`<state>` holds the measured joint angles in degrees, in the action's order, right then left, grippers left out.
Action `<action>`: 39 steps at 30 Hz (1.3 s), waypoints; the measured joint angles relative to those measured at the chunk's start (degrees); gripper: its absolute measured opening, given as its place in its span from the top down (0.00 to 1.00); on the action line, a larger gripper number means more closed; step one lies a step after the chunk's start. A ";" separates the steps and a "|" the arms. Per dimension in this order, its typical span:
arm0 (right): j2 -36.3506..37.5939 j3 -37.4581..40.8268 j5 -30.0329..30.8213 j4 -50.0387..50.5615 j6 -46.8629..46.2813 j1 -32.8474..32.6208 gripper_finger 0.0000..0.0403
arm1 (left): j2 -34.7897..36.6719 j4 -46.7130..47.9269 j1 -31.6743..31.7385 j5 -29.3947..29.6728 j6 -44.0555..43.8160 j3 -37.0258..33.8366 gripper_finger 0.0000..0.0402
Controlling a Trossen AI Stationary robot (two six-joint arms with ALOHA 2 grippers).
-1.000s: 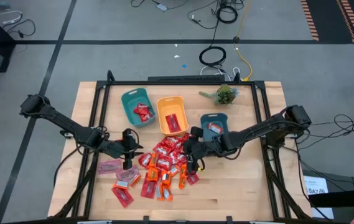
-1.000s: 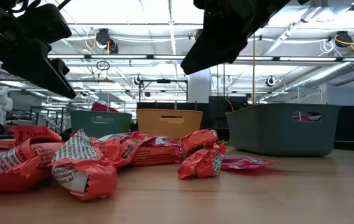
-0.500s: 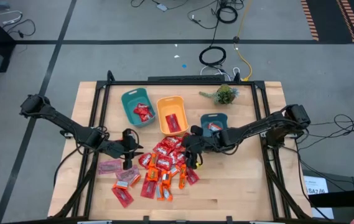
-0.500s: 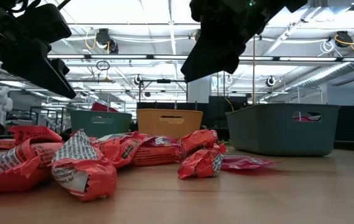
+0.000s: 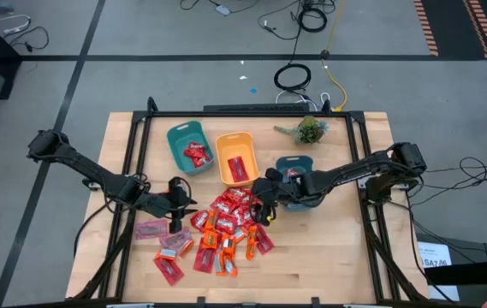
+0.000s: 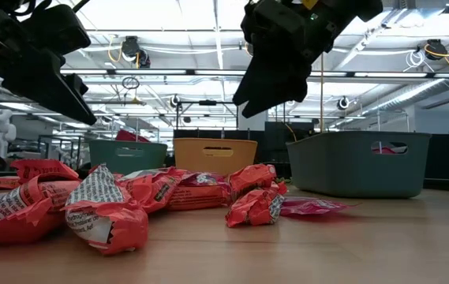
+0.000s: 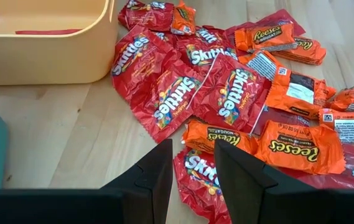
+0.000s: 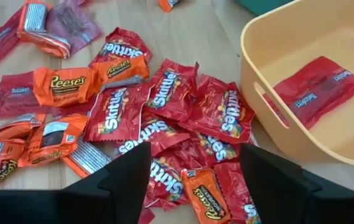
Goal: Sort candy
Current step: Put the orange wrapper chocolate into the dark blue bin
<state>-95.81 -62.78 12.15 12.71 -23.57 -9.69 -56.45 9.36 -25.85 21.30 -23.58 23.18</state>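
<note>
Mid-table, candy (image 5: 226,224) heap at 6 o'clock of yellow bin (image 5: 235,157). My right gripper (image 8: 192,180) above heap, fingers wide, empty. My left gripper (image 7: 192,180) beside heap, narrow gap, empty. Judgement: packets light, crinkly, slippery; pinch flat edge of top loose packet.

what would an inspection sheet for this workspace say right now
surface: wooden table, bare wood at its front.
job's things: candy pile loose mid-table; a red pack lies in the yellow bin; red packs in the teal bin; a grey-blue bin holds some too.
clutter: small green plant at the back edge.
grippers: left gripper hangs above the pile's left side, holding nothing; right gripper open above the pile, empty.
cables: coils on the floor behind the table.
surroundings: grey floor, lab equipment around.
</note>
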 joint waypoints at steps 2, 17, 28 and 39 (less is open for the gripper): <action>0.00 0.00 -0.05 -0.02 0.04 0.00 0.40 | 0.00 -0.17 0.00 0.00 0.00 0.00 0.68; -1.44 -0.02 -0.15 -0.21 5.91 -0.76 0.40 | -0.03 -1.33 0.04 0.02 0.03 0.00 0.68; -9.90 -1.57 -0.04 -0.17 10.16 -1.26 0.40 | -0.03 -1.61 0.02 0.04 0.35 0.02 0.68; -15.52 -6.77 2.96 11.15 12.30 -1.22 0.40 | -0.03 -1.59 0.00 0.24 0.35 0.02 0.68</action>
<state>-111.33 -69.55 15.11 23.86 -11.27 -10.92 -56.47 7.77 -25.85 21.54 -23.22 23.20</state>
